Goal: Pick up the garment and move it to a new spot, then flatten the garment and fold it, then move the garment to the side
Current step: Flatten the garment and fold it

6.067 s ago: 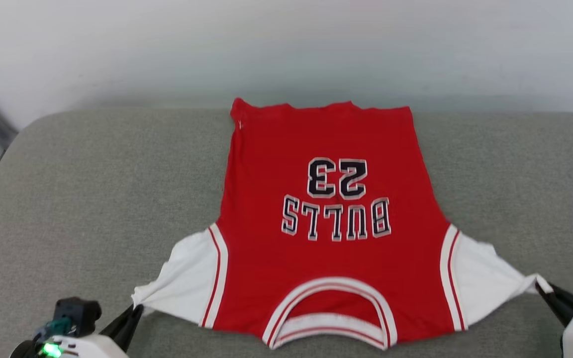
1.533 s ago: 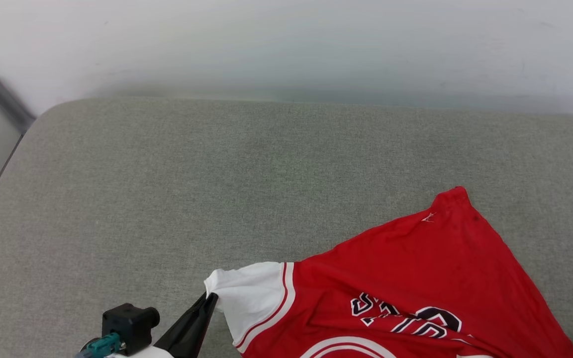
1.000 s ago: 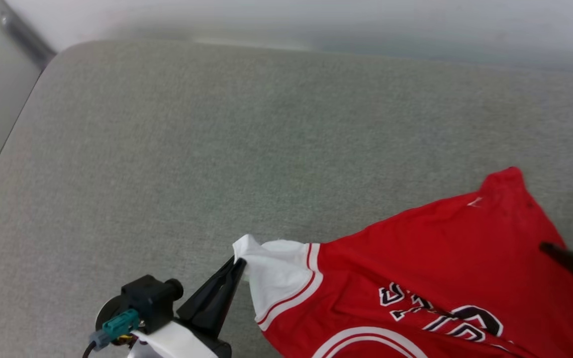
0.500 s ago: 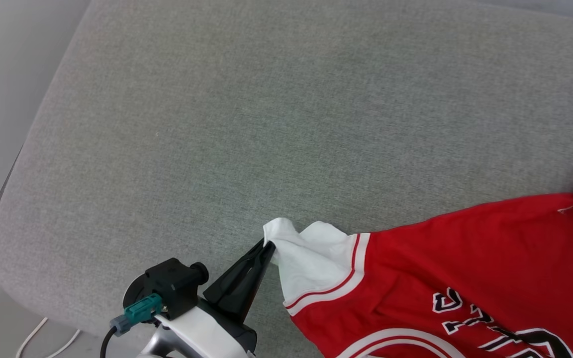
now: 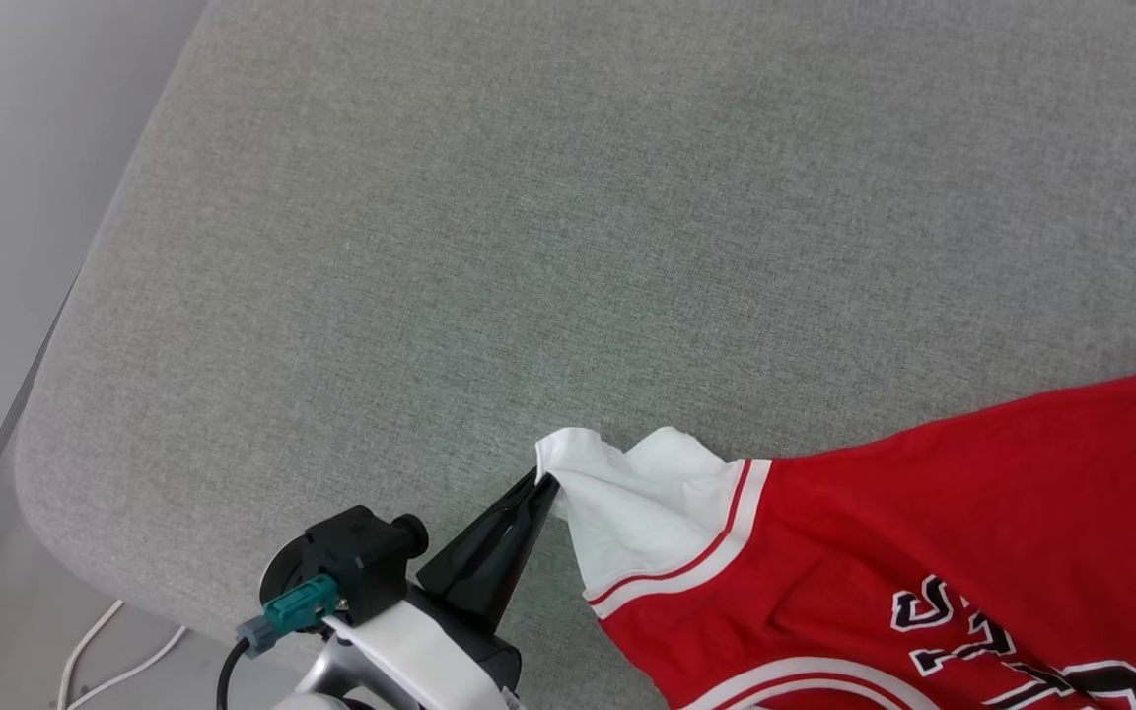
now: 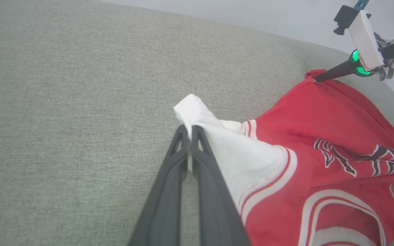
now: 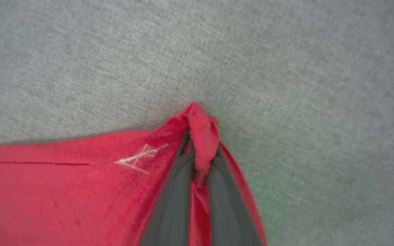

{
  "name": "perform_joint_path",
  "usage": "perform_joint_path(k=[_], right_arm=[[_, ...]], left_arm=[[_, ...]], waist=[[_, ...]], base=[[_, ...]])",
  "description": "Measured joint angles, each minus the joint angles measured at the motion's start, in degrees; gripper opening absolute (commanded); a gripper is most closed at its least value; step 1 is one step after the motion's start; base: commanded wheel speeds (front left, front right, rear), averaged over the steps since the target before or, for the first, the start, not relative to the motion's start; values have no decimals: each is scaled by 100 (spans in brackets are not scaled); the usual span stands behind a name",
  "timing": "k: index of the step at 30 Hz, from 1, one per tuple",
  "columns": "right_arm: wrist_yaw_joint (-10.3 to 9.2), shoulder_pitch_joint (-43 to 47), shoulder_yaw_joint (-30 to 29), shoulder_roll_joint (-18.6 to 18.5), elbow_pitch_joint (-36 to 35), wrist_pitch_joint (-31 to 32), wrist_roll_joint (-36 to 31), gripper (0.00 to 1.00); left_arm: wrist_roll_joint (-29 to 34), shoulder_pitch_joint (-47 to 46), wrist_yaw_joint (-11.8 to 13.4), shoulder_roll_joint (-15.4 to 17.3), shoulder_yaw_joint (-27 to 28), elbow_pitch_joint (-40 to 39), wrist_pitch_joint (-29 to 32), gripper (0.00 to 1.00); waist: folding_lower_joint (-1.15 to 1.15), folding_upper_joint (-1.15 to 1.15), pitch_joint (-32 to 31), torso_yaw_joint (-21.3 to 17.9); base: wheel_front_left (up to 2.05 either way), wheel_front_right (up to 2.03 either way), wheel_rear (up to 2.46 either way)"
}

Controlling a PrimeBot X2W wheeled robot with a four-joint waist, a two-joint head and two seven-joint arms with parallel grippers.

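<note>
Grey-green woven upholstery covered the broad cushion (image 5: pixel 529 197) that carried the work, most of it bare. The garment (image 5: pixel 923 513) lay print side up toward the lower right of the head view. It was loosely rumpled, with the cloth drawn into a slack line between two held points. The left hand (image 5: pixel 546 485) was pressed together on the very tip of the white sleeve (image 5: pixel 637 513), lifting that tip well off the cushion. The right hand (image 7: pixel 200 160) had its fingers closed on the red hem corner (image 7: pixel 200 126), with a twist of cloth caught between them. Both points seemed to belong to the same side edge. That suggested the shirt was held this way so the edge could be carried across as one line, for shifting or for folding it over. Thin pinches like these looked liable to slip under any sharp pull.
</note>
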Motion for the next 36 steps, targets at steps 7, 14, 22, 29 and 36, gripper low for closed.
perform_joint_path(k=[7,14,22,29,36], right_arm=[[-1,138,3,142,136,-593,91,0],[-1,226,135,227,156,-1277,330,0],[-1,497,263,199,-290,-2154,636,0],[-1,685,200,216,-1018,-2719,773,0],[-1,733,21,370,-1926,-2928,768,0]], left_arm=[[9,3,34,64,30,-5,-5,0],[-34,32,137,212,162,-133,27,0],[-68,64,322,427,390,-427,125,0],[-115,12,524,600,724,-765,164,0],[-53,-260,631,831,1029,-1170,263,0]], waist=[[1,0,-266,-114],[2,0,-718,-383],[1,0,-1413,-752],[1,0,-2046,-1099],[1,0,-2459,-1506]], base=[[0,0,0],[0,0,0],[0,0,0],[0,0,0],[0,0,0]])
